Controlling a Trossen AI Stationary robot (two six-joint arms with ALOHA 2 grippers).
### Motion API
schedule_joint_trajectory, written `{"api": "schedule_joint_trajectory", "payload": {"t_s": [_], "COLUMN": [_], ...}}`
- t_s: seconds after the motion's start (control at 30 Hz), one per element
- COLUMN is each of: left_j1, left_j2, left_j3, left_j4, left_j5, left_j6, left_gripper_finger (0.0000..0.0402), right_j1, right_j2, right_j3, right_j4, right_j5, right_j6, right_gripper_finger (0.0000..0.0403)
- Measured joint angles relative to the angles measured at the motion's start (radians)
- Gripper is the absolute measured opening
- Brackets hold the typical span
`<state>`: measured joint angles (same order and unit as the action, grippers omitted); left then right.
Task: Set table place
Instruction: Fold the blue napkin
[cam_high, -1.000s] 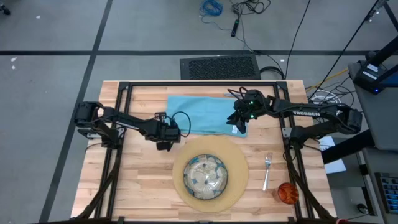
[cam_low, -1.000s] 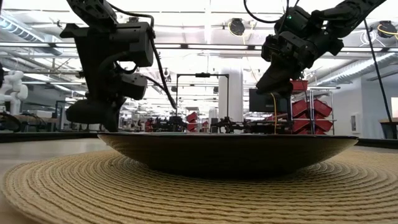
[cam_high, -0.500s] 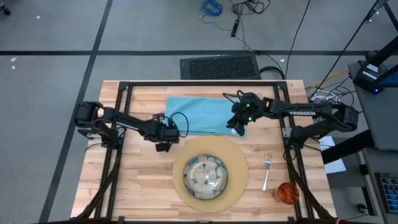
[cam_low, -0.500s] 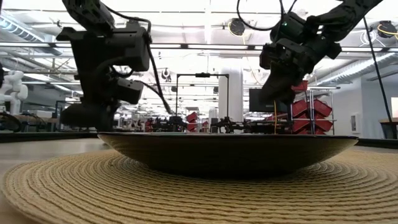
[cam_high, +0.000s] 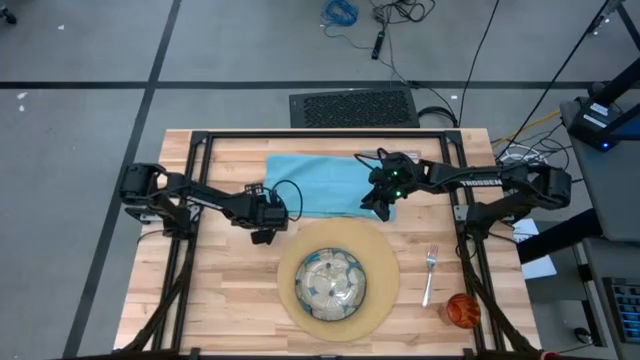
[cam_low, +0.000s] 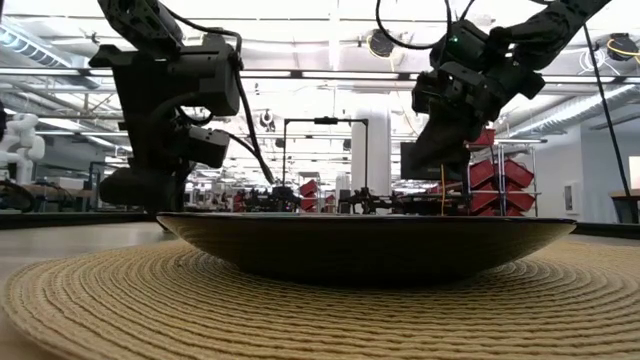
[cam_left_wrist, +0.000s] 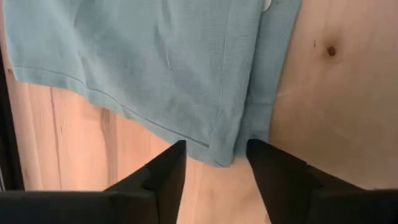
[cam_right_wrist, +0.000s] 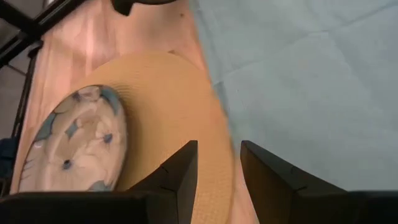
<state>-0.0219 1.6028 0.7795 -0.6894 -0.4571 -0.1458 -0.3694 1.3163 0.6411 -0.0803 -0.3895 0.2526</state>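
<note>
Both grippers work the teal napkin (cam_high: 325, 185), which lies spread on the table (cam_high: 225, 300) beyond the round placemat (cam_high: 385, 285). At its near left corner, the left gripper (cam_left_wrist: 216, 169) has its fingers parted with the cloth's corner lying loose between them, not pinched. The right gripper (cam_high: 380, 200) sits over the napkin's near right corner, its fingers a little apart in its wrist view with nothing visibly between them; whether it has cloth I cannot tell. The risk, as I judge it: if one side drags while the other has let go, the napkin could bunch or skew, or ride up onto the placemat. By count: one placemat, one plate (cam_high: 330, 282), one napkin, one fork (cam_high: 429, 276), one orange cup (cam_high: 462, 310); no knife or spoon in sight.
</note>
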Motion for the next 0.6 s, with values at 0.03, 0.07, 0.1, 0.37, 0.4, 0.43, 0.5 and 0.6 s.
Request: {"api": "schedule_joint_trajectory", "payload": {"t_s": [0.03, 0.07, 0.1, 0.37, 0.4, 0.43, 0.5, 0.6], "left_j1": [0.000, 0.000, 0.000, 0.000, 0.000, 0.000, 0.005, 0.046], "left_j2": [0.000, -0.001, -0.005, -0.109, -0.127, -0.147, -0.183, -0.207], "left_j3": [0.000, 0.000, 0.000, 0.000, 0.000, 0.000, 0.000, 0.001], "left_j4": [0.000, 0.000, 0.000, 0.001, 0.002, 0.007, 0.026, 0.090], "left_j5": [-0.001, -0.004, -0.004, -0.011, -0.014, -0.016, -0.036, -0.045], "left_j6": [0.000, 0.000, -0.002, -0.007, -0.007, -0.007, -0.006, 0.030], "left_gripper_finger": [0.0172, 0.0175, 0.0177, 0.0178, 0.0178, 0.0178, 0.0178, 0.0178], "right_j1": [-0.010, -0.022, -0.033, -0.131, -0.141, -0.151, -0.164, -0.168], "right_j2": [0.000, 0.000, 0.000, 0.018, 0.028, 0.039, 0.066, 0.103], "right_j3": [0.000, 0.000, 0.000, 0.000, 0.000, 0.000, 0.000, 0.000], "right_j4": [-0.005, -0.015, -0.027, -0.085, -0.090, -0.095, -0.099, -0.086], "right_j5": [0.002, 0.002, 0.003, 0.002, 0.001, -0.001, -0.001, -0.002], "right_j6": [-0.001, -0.002, -0.002, -0.017, -0.018, -0.020, -0.027, -0.027], "right_gripper_finger": [0.0114, 0.0114, 0.0114, 0.0114, 0.0114, 0.0114, 0.0114, 0.0114]}}
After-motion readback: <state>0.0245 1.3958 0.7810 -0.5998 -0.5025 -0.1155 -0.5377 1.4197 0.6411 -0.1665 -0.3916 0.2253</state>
